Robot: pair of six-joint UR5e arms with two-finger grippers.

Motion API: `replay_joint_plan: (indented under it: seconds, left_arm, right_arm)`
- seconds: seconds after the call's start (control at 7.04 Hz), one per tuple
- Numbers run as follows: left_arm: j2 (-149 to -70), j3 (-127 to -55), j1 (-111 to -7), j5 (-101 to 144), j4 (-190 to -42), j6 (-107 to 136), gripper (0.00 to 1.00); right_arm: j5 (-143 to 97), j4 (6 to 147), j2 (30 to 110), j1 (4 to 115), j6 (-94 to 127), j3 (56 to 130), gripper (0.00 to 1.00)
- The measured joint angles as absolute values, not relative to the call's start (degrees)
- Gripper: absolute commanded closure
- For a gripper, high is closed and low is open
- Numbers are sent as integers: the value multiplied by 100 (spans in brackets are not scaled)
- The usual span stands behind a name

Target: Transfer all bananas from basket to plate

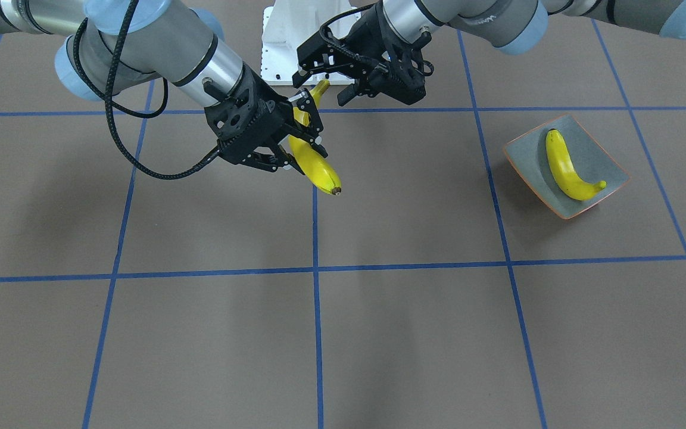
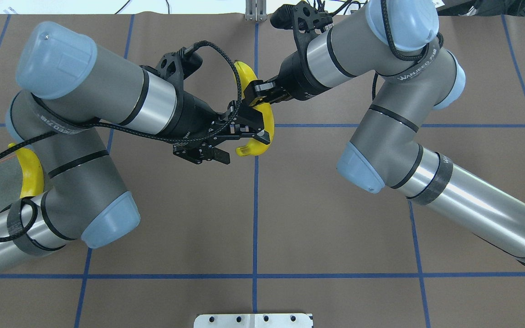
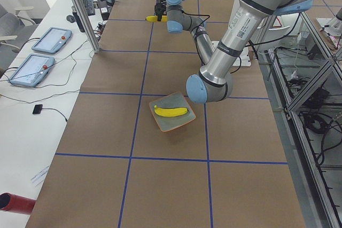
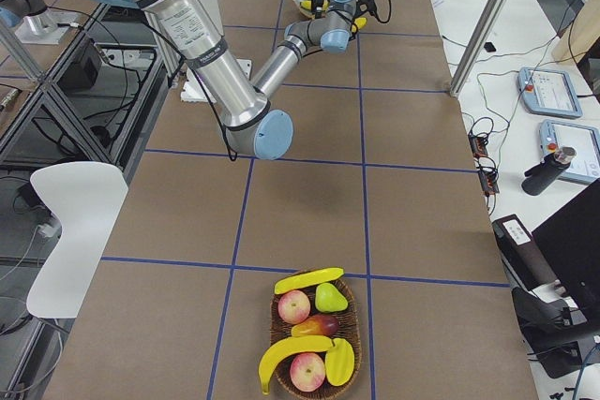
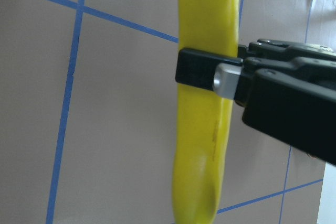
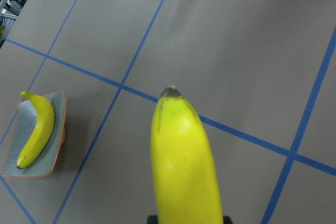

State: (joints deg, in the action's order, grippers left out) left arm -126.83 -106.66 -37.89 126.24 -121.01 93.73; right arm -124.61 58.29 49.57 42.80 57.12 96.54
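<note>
My right gripper [image 1: 302, 143] is shut on the middle of a yellow banana [image 1: 319, 173], held in the air above the table's centre. One of its fingers [image 5: 199, 69] shows clamped across that banana [image 5: 202, 145] in the left wrist view. My left gripper [image 1: 325, 83] is open, its fingers on either side of the banana's stem end. A second banana [image 1: 566, 167] lies on the grey-green plate [image 1: 599, 161] on my left side. At the far right end of the table, the basket [image 4: 277, 325] holds two more bananas [image 4: 307, 280].
The basket also holds apples [image 4: 294, 306], a green pear [image 4: 330, 297] and other fruit. A white mounting block [image 1: 286, 42] stands at my base. Tablets [image 3: 32, 68] and cables lie on a side bench. Blue tape lines cross the brown table.
</note>
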Motion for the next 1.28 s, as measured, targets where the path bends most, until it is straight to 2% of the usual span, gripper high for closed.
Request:
replay_joint_plan:
  seconds: [0.85, 1.14, 1.28]
  left_arm:
    - [-12872, -10447, -3788, 12621, -12139, 9395, 2]
    - [-12882, -10383, -3788, 12621, -12161, 9396, 8]
    - [-12884, -10339, -3788, 12619, -12235, 9408, 17]
  right_arm:
    - [-12490, 5827, 5014, 4250, 5704, 9817, 100]
    - [-12504, 5827, 5031, 4252, 5700, 9832, 100]
    - [-12506, 5827, 5034, 4252, 5702, 9842, 100]
